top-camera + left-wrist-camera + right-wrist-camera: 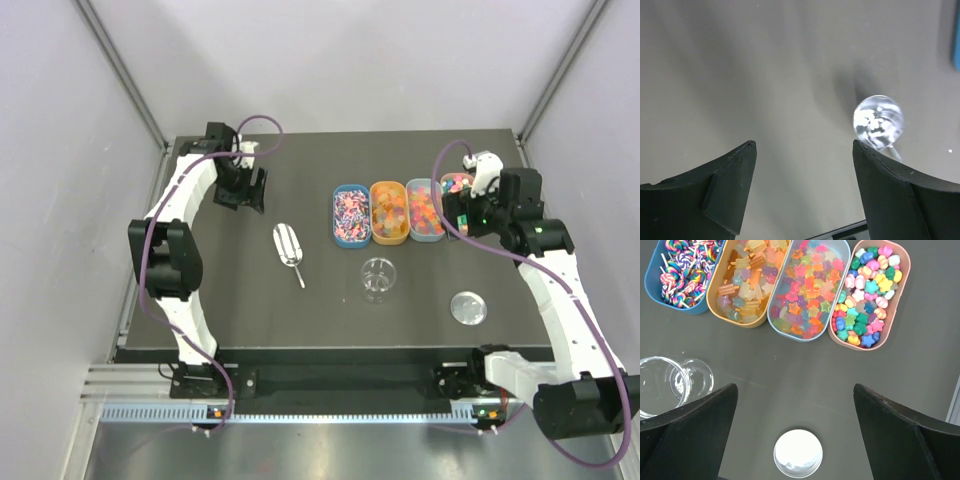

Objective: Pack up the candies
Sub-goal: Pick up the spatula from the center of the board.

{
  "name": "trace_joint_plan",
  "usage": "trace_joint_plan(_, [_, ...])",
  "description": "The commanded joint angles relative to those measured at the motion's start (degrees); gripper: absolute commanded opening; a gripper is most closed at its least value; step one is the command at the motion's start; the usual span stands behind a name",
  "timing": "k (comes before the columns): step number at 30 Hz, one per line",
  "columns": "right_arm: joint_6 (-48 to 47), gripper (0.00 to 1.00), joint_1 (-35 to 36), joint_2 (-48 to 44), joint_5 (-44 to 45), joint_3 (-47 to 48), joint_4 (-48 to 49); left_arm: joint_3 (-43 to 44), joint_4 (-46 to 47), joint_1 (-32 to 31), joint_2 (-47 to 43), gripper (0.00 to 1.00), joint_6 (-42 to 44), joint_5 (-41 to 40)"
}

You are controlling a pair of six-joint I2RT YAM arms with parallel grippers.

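Neither pincer holds anything. The left pincer [804,150] stands spread over bare tabletop [740,60]. The right pincer [795,390] is spread wide too, hanging above the gap between the trays and the loose lid [798,453]. The candies [807,290] lie in four oval trays in a row toward the far side of the tabletop: swirled lollipops on thin sticks in the blue tray [692,311], pale blocky gummies in the orange tray [742,324], translucent stars in the pale blue tray [846,262], and opaque stars and shells in the pink tray [906,275]. I judge every piece to be light, loose and far too small for my fingers to pick one by one. The gummies would likely squash and cling, the hard-looking ones would roll away, and the lollipop sticks may tangle. So I would not pinch the sweets at all. I would take the metal scoop [288,246], lying left of the trays, by its thin handle and ladle them into the open clear jar [380,275] just in front of the trays. The scoop is shiny and lies flat, so I expect it to slip, and a square grip at mid-handle seems safest. I can read no brand, label or writing anywhere.
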Motion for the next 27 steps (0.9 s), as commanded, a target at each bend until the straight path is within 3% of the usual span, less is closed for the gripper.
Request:
trace_joint_plan(1, [-0.9, 1.0, 0.5, -1.0, -0.1, 2.8, -0.3, 4.3, -0.6, -0.4, -1.9, 0.82, -0.8, 3.3])
trace_joint_plan(8, [-1.8, 1.0, 0.4, -0.6, -2.0, 1.3, 0.5, 13.1, -4.9, -1.0, -1.7, 0.78, 4.3, 5.6])
trace_joint_plan(11, [-2.2, 1.0, 0.5, -0.7, -3.0, 0.2, 1.7, 17.6, -9.3, -2.0, 1.7, 0.69, 8.1, 3.2])
trace_joint_plan(14, [-2.8, 1.0, 0.5, -0.5, -2.8, 0.1, 1.5, 14.8, -9.8, -2.8, 4.0, 0.58, 11.2, 1.3])
trace_joint_plan(18, [-3.6, 1.0, 0.5, -0.6, -2.2, 0.5, 0.7, 7.8, -7.5, -2.7, 6.5, 0.57, 12.9, 2.6])
trace_joint_plan(27, [-4.4, 1.0, 0.4, -1.9, -3.4, -1.8, 0.3, 9.2, -10.8, -2.7, 13.8, 0.53, 14.7, 6.0])
